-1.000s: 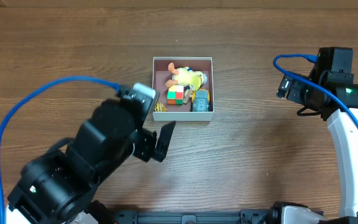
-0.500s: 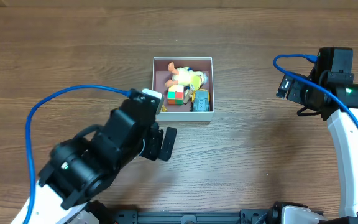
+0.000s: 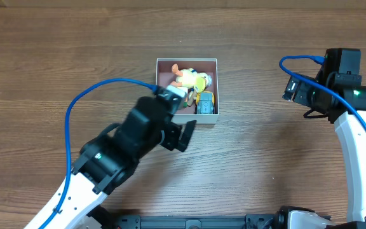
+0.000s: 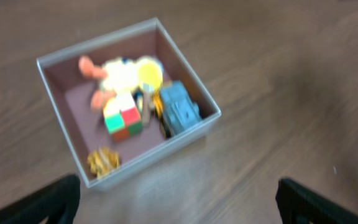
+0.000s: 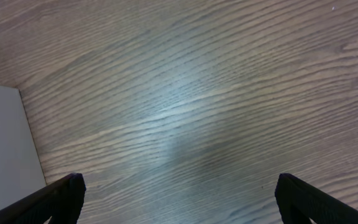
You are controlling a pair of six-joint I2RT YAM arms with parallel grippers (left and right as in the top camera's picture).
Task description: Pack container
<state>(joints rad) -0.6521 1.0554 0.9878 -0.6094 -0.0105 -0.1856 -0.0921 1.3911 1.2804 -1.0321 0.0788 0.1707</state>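
Left wrist view shows the container (image 4: 166, 148) in the upper left of the frame on the bench (image 4: 291, 74), with toys (image 4: 124, 115) inside. The left claw (image 4: 176, 193), fingers apart and empty, hovers near its front wall. It should lift clear without nudging that thin wall. The right claw (image 5: 179, 186) is likewise apart.

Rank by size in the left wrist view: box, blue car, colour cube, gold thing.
1. box, far the largest
2. blue car and colour cube, too alike to split
3. gold thing, smallest
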